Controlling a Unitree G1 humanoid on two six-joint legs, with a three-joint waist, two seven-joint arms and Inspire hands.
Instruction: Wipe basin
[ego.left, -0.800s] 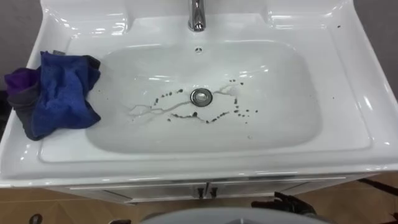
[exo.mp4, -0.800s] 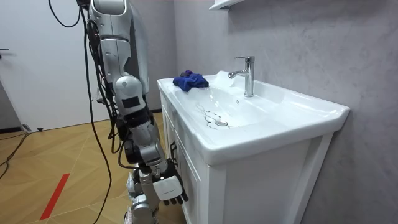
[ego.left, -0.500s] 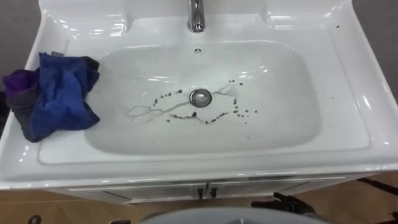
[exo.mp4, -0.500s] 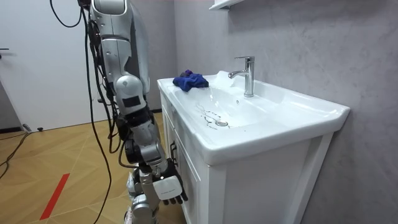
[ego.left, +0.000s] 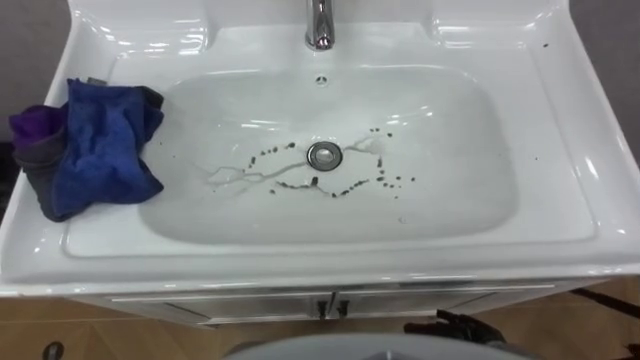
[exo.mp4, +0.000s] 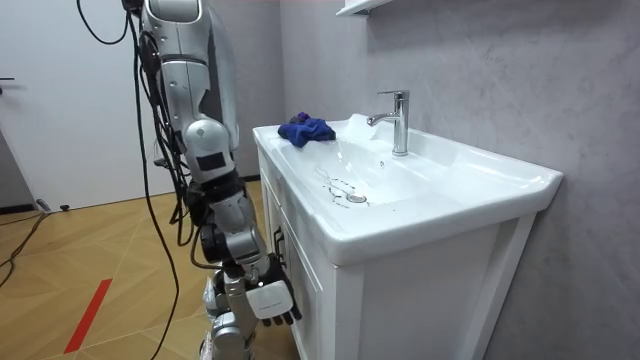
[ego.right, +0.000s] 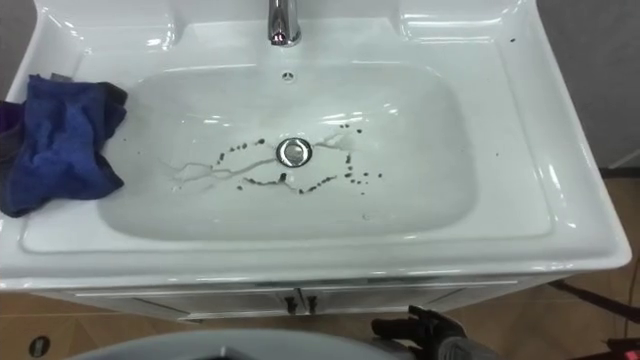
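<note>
Nothing moved: cloth (ego.left: 95, 150) lies on basin (ego.left: 580, 170) rim; right hand (exo.mp4: 268, 300) hangs relaxed, empty, below.

Glossy basin (ego.left: 565, 150), matt cloth (ego.left: 95, 150)

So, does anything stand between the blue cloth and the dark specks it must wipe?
Nothing visible does. The blue cloth lies on the left rim of the basin, and the bowl between it and the dark specks around the drain holds no object. The faucet stands behind, off that path.
</note>
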